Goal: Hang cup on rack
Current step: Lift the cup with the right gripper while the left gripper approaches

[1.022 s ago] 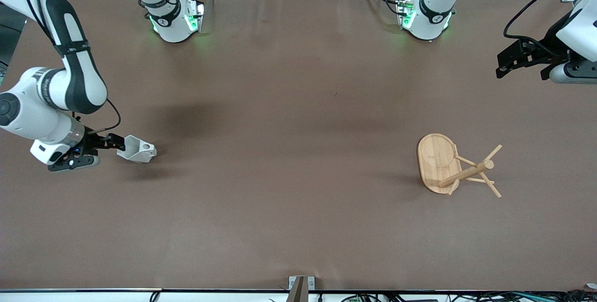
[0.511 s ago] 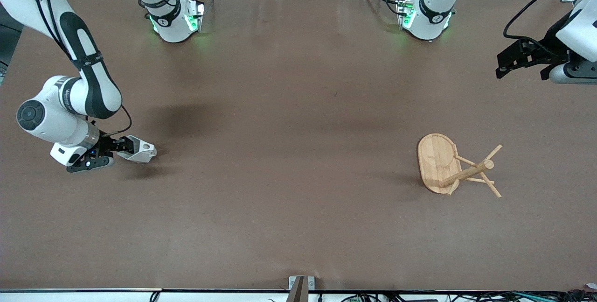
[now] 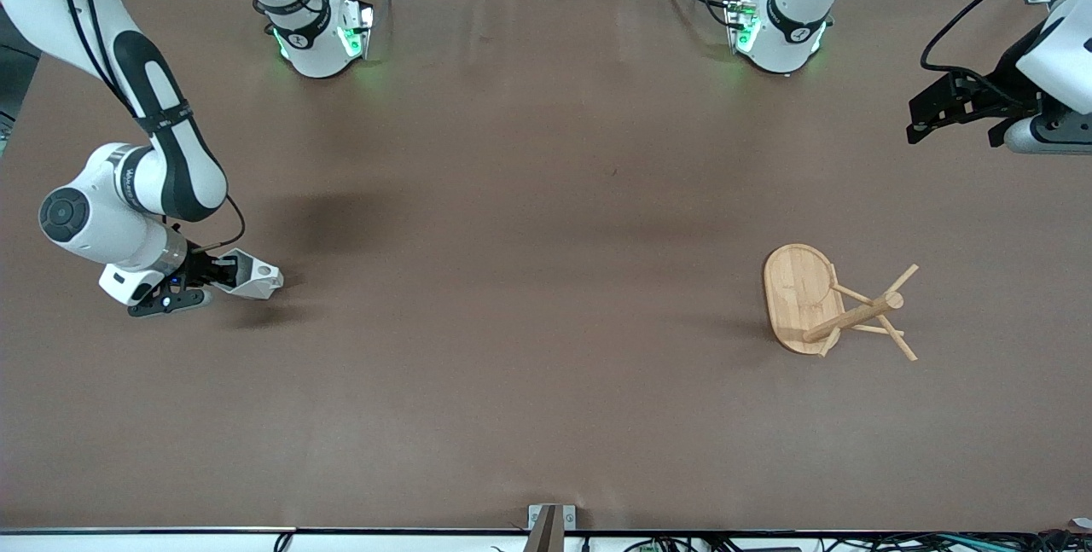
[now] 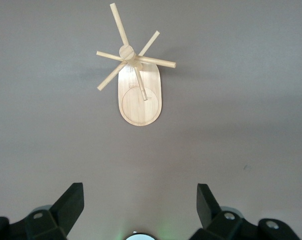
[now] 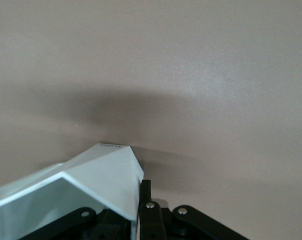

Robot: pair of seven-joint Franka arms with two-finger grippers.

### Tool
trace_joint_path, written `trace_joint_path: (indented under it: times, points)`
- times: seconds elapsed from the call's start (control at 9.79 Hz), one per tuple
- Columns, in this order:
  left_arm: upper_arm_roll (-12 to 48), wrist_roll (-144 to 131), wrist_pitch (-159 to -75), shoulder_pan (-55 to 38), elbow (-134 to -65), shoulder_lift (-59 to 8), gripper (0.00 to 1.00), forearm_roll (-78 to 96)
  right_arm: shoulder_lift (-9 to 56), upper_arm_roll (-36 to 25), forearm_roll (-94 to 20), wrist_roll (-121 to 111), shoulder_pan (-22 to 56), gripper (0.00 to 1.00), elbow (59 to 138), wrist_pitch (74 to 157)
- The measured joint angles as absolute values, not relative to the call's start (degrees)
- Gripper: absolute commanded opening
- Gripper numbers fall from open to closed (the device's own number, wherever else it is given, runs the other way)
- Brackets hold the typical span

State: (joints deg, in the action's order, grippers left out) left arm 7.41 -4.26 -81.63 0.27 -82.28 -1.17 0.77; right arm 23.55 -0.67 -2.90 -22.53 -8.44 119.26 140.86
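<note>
The small white faceted cup (image 3: 256,277) lies on the table at the right arm's end, its handle with the round hole pointing toward the middle of the table. My right gripper (image 3: 223,272) is low at the cup's open end and shut on its wall. In the right wrist view the cup (image 5: 90,185) fills the lower corner, with one black finger (image 5: 146,192) pressed on the outside of its wall; the other finger shows inside the cup. The bamboo rack (image 3: 853,317) stands toward the left arm's end and shows in the left wrist view (image 4: 138,95). My left gripper (image 3: 951,121) waits open above the table's edge, its fingers wide apart (image 4: 139,200).
The brown table (image 3: 546,236) holds only the cup and the rack. The two arm bases (image 3: 320,31) (image 3: 781,27) stand along the table edge farthest from the front camera. A metal bracket (image 3: 550,526) sits at the nearest edge.
My right arm moved toward the cup and its gripper closed on the cup's wall; the cup shifted slightly. The left arm and the rack have not moved.
</note>
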Motion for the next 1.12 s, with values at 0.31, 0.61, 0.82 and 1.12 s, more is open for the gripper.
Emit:
trace_joint_path:
  times: [0.31, 0.61, 0.82, 1.12]
  points:
    - [7.6, -4.3, -81.5, 0.3, -82.3, -1.7, 1.00, 0.8, 22.6, 0.9, -11.8, -22.9, -8.2, 0.01, 113.1, 126.5]
    - [7.6, -5.7, -81.5, 0.2, -82.3, -1.7, 1.00, 0.8, 18.6, 6.3, -31.2, -23.0, -6.0, 0.01, 110.1, 116.0]
    - [7.6, -6.7, -81.5, 0.3, -82.3, -2.0, 1.00, 0.8, 18.1, 13.1, -45.4, -22.7, -3.1, 0.01, 110.2, 116.9]
    - [7.4, 3.9, -81.0, 0.5, -81.2, -1.5, 1.00, 0.8, 18.3, 18.2, -66.4, -22.5, 3.7, 0.01, 110.4, 120.3]
